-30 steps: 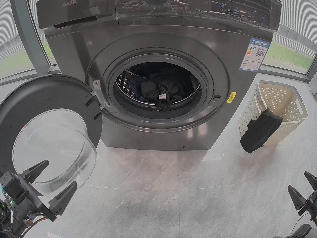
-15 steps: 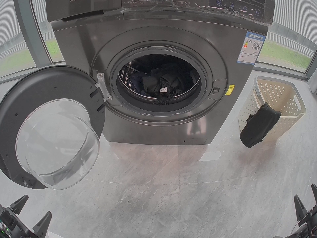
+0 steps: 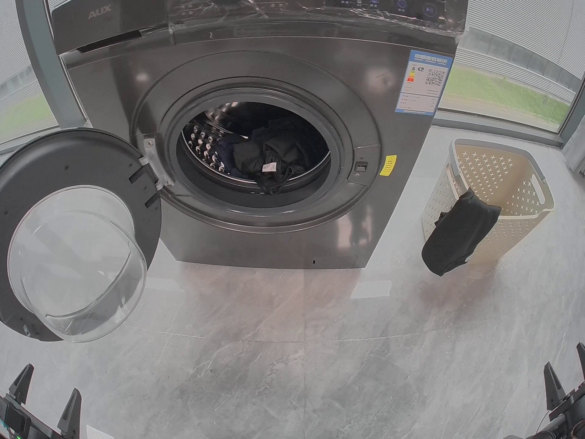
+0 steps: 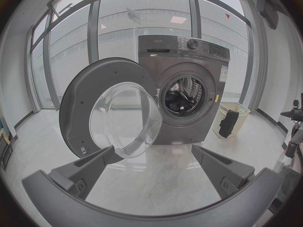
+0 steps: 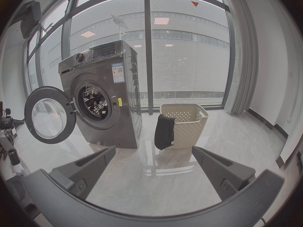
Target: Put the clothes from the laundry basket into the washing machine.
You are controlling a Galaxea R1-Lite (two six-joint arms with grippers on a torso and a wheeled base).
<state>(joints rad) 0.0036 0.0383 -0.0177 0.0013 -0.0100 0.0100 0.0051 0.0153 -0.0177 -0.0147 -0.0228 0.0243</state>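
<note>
- One washing machine [image 3: 365, 123], centre frame, with one round door [image 3: 67, 160] at left.
- One laundry basket [image 3: 496, 147], at right.
- One dark garment [image 3: 457, 236] over its rim.
- Dark clothes [image 3: 268, 153] heaped in the drum, number unclear.
- Two stickers: blue label [image 3: 424, 80], yellow tag [image 3: 387, 165].
- Two grippers: left gripper [image 3: 49, 382] lower left, right gripper [image 3: 565, 361] lower right.

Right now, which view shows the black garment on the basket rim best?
Head view: the black garment looks largest there, draped over the laundry basket rim. Right wrist view shows it smaller; left wrist view, tiny.
</note>
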